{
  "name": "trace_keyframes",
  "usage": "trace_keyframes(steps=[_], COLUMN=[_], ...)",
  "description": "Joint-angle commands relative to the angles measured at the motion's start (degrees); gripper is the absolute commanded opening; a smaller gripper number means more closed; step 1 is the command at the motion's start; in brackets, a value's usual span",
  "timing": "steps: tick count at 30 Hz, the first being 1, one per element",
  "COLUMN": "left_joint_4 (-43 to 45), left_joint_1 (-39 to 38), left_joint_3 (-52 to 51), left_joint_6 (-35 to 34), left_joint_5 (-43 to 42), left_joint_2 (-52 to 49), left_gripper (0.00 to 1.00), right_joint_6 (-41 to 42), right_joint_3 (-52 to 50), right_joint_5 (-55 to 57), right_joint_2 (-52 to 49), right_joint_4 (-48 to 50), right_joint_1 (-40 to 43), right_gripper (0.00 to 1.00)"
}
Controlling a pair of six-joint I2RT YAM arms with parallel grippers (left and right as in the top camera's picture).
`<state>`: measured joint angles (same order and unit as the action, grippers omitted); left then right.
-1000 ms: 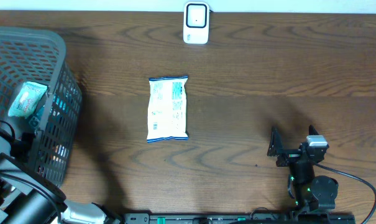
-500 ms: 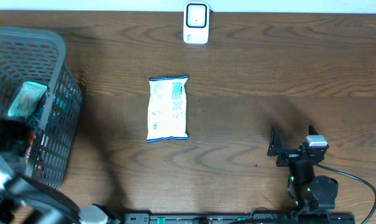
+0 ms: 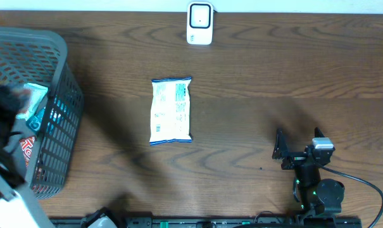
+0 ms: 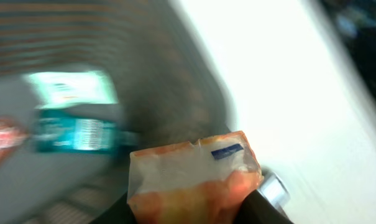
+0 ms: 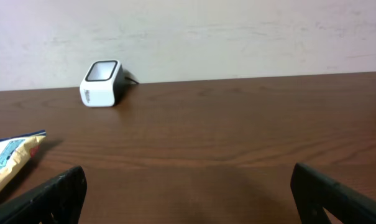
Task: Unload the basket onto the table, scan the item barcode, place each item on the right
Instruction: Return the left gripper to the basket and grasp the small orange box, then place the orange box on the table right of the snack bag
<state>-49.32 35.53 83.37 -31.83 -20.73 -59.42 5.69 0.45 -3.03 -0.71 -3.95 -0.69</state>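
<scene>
A grey mesh basket [image 3: 66,95] is seen at the left edge of the desk [image 3: 273,76]. A teal packet [image 4: 76,134], a pale green packet [image 4: 73,88] and a red packet [image 4: 1,134] are lying inside it. A white snack packet [image 3: 171,111] is laid flat mid-desk, in line with the scanner [image 3: 199,23], which is set at the far edge. Bare desk is left open between the white snack packet and the right gripper [image 5: 189,177], which is parked near the front right. Its jaws are spread wide, with nothing held or touched. The left gripper [image 4: 192,208] is seen over the basket, blurred. Its jaws are clenched on an orange packet [image 4: 194,171], held above the basket's contents and well apart from the scanner.
</scene>
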Motion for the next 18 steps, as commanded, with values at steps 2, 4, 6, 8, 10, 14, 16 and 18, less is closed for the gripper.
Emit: trace_keyframes(steps=[2,4,6,8,10,14,16,18], left_joint_4=[2.3,2.3,2.3,2.3,2.2,3.0,3.8,4.8], left_joint_1=[-15.7,-23.9,-32.2,-39.7,-45.8,-54.0,-56.8,-58.6], left_joint_3=[0.8,0.7,0.4,0.0,0.0,0.0,0.0,0.0], left_joint_6=[-3.6,-4.3,-4.3,-4.3,-4.2,-4.6,-7.2,-8.0], left_joint_5=[3.7,8.2,12.9,16.8,19.8,22.9,22.9,22.6], left_joint_2=[1.0,-0.1,-2.3,-5.6,-9.8,-20.5,-26.8,-31.6], left_gripper=[0.36,0.36,0.36,0.36,0.36,0.36,0.36,0.36], right_joint_6=[0.7,0.7,0.7,0.7,0.7,0.7,0.7,0.7], right_joint_3=[-0.1,-0.1,-0.1,-0.1,-0.1,-0.1,-0.1,-0.1], right_joint_5=[0.1,0.1,0.1,0.1,0.1,0.1,0.1,0.1], right_joint_2=[0.3,0.3,0.3,0.3,0.3,0.3,0.3,0.3], right_joint_4=[-0.1,-0.1,-0.1,-0.1,-0.1,-0.1,-0.1,-0.1], right_joint_1=[-0.4,-0.4,-0.4,-0.4,-0.4,-0.4,-0.4,-0.4], right_gripper=[0.99,0.99,0.99,0.99,0.99,0.99,0.99,0.99])
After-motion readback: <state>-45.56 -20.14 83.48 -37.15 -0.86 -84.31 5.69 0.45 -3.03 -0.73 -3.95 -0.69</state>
